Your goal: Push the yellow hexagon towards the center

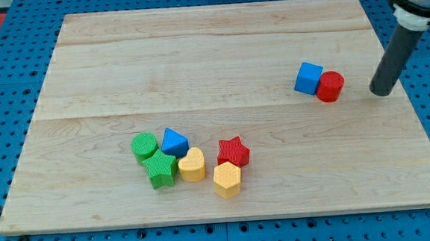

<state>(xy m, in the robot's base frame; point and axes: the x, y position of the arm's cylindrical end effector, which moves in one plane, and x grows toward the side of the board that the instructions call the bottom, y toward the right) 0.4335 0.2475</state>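
Note:
The yellow hexagon sits near the view's bottom, a little right of the middle of the wooden board, touching the red star just above it. My tip is at the view's right, far from the hexagon, just right of the red cylinder. The rod rises from it to the view's upper right corner.
A blue cube touches the red cylinder's left side. Left of the hexagon lie a yellow heart, a green star, a green cylinder and a blue triangle in a tight cluster. Blue pegboard surrounds the board.

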